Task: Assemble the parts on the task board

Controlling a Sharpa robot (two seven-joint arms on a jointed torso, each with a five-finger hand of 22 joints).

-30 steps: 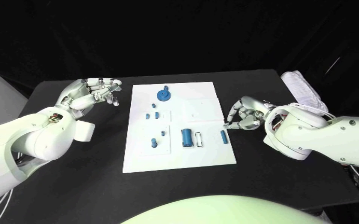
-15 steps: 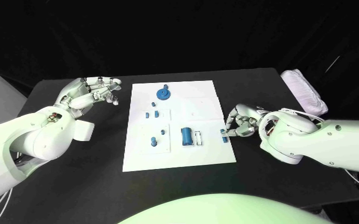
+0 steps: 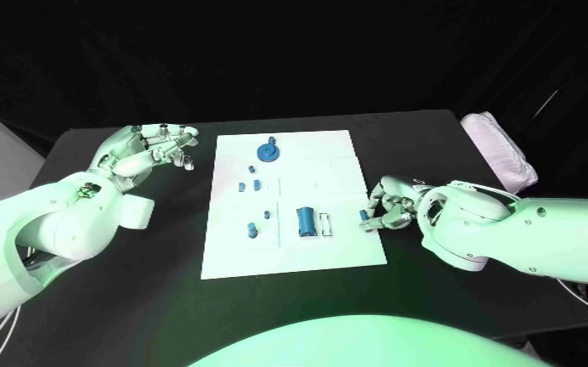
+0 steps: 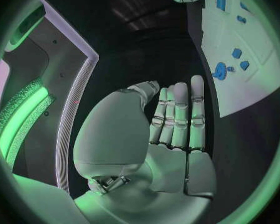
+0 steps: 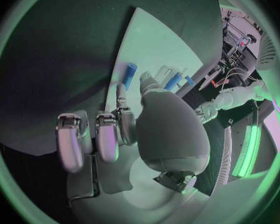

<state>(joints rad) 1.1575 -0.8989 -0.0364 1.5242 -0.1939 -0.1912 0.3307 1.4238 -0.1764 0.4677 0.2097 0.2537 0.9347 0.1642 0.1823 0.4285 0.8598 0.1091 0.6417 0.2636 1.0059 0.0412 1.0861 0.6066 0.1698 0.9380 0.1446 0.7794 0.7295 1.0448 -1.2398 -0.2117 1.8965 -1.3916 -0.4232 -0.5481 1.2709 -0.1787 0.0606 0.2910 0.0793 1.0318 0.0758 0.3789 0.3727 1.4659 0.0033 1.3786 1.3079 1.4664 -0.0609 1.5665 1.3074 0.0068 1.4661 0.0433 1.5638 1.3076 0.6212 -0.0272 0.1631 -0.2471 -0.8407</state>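
Left hand: at the table's 9 o'clock side, off the board's left edge, holding nothing. In the left wrist view its fingers lie straight and close together, not curled.

Task board: white plate at table centre. Parts on it, from left: a short peg near 7 o'clock; two small pieces mid-left (shapes too small to tell); a round disc part toward 12 o'clock; a cylinder at 5 o'clock, just beside a white frame.

Slim blue part: at the board's right edge, about 4 o'clock, partly hidden by fingertips.

Right hand: fingers curled down at that part; contact or grip cannot be told (the right wrist view shows the part just past the fingers).
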